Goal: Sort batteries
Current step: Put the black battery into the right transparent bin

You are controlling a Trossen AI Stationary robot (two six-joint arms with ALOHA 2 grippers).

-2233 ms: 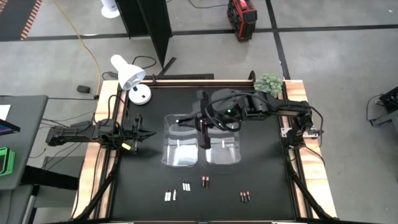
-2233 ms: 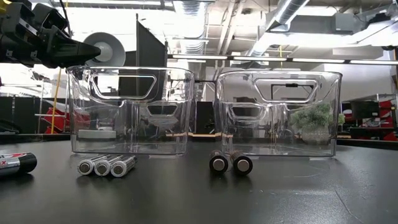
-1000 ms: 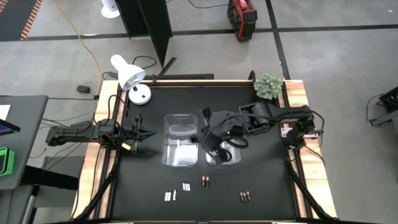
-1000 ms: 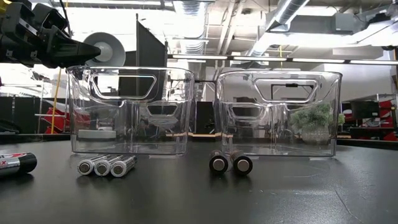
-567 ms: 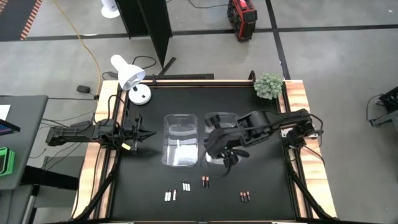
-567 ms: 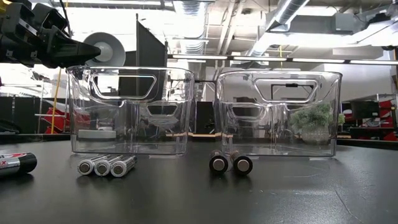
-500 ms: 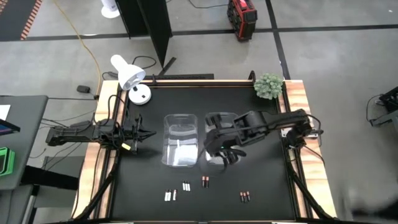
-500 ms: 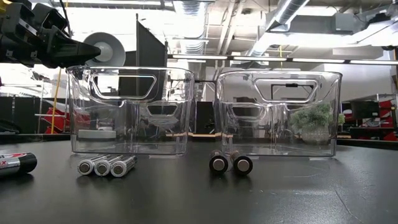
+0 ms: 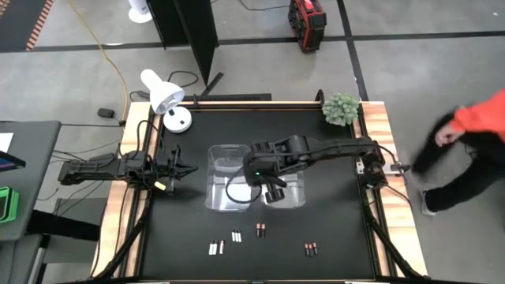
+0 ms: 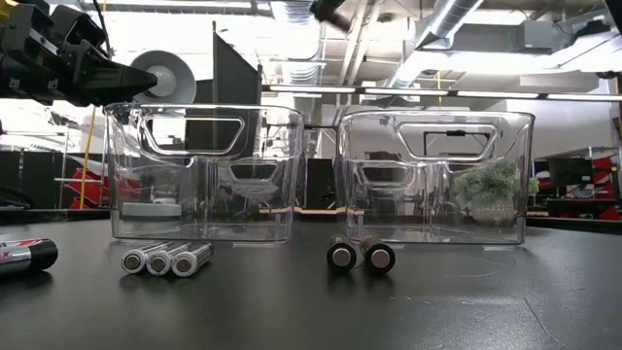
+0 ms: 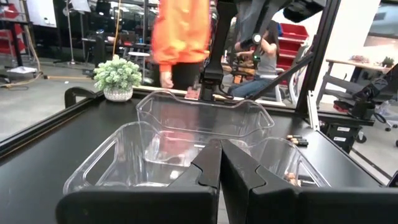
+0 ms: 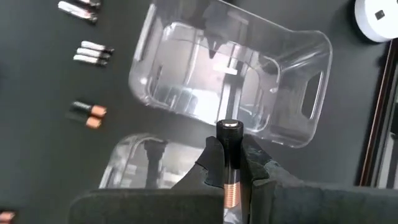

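Note:
My right gripper (image 12: 229, 177) hangs above the two clear bins, over the gap between the left bin (image 9: 229, 189) and the right bin (image 9: 286, 193), shut on a dark battery with a copper band (image 12: 229, 155). No batteries lie in the left bin. Loose batteries lie on their sides near the front edge: silver ones (image 10: 165, 260) and dark ones (image 10: 360, 257), also seen from above as battery groups (image 9: 236, 236). My left gripper (image 11: 219, 168) waits shut at the table's left edge. My right gripper pinches the dark battery between its two fingers (image 12: 211, 165), on the long sides near the copper end (image 12: 231, 194). The battery lies along the fingers, its silver-tipped end (image 12: 229, 125) sticking out past them. It slants downward, clear of both bins.
A white lamp (image 9: 166, 99) stands at the far left corner and a small plant (image 9: 341, 108) at the far right. A person in orange (image 9: 481, 126) moves beside the table's right edge. Bare black tabletop lies around the bins.
My right gripper has sunk and tipped more steeply down, swinging from over the right bin toward the left bin with the battery still between its fingers. A person in orange has come into view at the right of the table.

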